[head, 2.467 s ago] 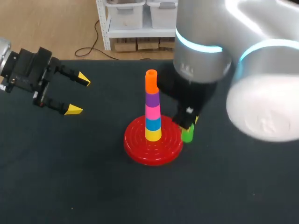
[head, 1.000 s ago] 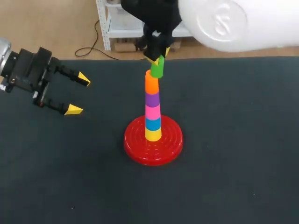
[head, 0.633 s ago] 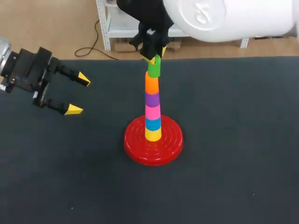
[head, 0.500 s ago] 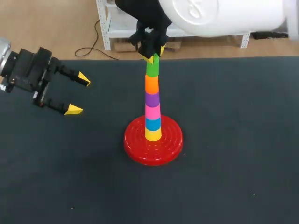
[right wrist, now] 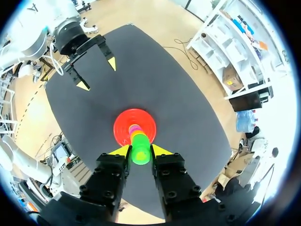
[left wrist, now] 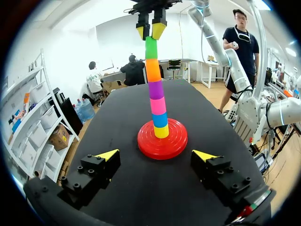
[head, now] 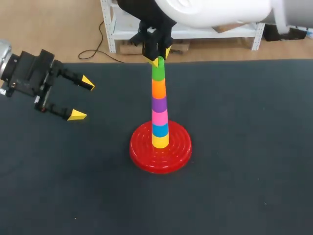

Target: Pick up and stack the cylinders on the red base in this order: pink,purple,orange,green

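Head view: a dark table point(head: 254, 196) with a red base point(head: 146, 159) near its middle, bearing an upright stack point(head: 160, 117) of yellow, blue, pink, purple and orange pieces, topped by the green cylinder point(head: 158, 72). Directly above, the right gripper point(head: 157, 58), pinching the green cylinder's top. Well apart at the side, the left gripper point(head: 82, 99), fingers spread and holding nothing.

Left wrist view: stack upright ahead of the spread fingers, well apart from them.

Right wrist view: green cylinder clamped between both yellow tips, red base beneath.
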Robot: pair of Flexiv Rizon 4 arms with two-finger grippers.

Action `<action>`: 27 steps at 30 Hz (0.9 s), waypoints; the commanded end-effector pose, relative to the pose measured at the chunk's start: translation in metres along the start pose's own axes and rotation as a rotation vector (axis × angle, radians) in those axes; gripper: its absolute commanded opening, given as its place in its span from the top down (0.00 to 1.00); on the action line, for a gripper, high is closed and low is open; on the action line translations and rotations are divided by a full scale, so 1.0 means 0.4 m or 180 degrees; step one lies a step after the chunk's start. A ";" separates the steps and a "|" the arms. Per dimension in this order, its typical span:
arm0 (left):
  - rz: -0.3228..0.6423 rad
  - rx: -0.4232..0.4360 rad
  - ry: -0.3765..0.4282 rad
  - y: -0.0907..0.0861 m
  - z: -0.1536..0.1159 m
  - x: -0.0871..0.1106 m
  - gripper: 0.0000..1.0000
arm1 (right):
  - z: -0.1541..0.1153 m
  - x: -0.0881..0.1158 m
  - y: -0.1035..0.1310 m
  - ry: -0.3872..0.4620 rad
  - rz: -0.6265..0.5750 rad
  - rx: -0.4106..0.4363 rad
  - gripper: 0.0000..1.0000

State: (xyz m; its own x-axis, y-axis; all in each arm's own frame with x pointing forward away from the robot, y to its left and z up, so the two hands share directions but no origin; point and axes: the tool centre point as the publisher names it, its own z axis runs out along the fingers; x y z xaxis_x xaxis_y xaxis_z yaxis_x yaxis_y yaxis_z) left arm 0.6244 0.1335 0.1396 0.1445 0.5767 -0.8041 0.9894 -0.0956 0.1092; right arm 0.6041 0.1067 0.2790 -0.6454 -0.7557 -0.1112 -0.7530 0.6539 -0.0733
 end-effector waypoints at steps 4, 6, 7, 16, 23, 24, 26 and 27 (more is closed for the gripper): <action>0.0011 0.0000 -0.0008 0.000 0.000 0.003 0.00 | 0.023 0.000 -0.005 0.0048 0.0044 -0.0022 1.00; 0.0011 0.0000 -0.0008 0.000 0.000 0.003 0.00 | 0.032 -0.002 -0.005 0.0073 0.0050 -0.0036 1.00; 0.0011 0.0000 -0.0008 0.000 0.000 0.003 0.00 | 0.037 -0.002 -0.005 0.0083 0.0054 -0.0038 1.00; 0.0011 0.0000 -0.0008 0.000 0.000 0.003 0.00 | 0.093 -0.006 -0.001 0.0213 0.0091 -0.0058 1.00; 0.0011 0.0000 -0.0008 0.000 0.000 0.003 0.00 | 0.099 -0.004 -0.002 0.0171 0.0106 -0.0071 1.00; 0.0011 0.0000 -0.0008 0.000 0.000 0.003 0.00 | 0.097 -0.003 -0.002 0.0139 0.0109 -0.0068 1.00; 0.0011 0.0000 -0.0008 0.000 0.000 0.003 0.00 | 0.088 0.001 -0.002 0.0080 0.0117 -0.0013 0.71; 0.0011 0.0000 -0.0008 0.000 0.000 0.003 0.00 | 0.081 0.003 -0.002 0.0000 0.0134 0.0013 0.00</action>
State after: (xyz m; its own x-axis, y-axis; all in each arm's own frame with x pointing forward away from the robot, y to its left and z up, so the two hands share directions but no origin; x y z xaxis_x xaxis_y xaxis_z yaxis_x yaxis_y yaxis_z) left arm 0.6244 0.1335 0.1396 0.1445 0.5767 -0.8041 0.9894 -0.0956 0.1092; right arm 0.6168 0.1122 0.2576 -0.6766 -0.7333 -0.0673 -0.7310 0.6799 -0.0582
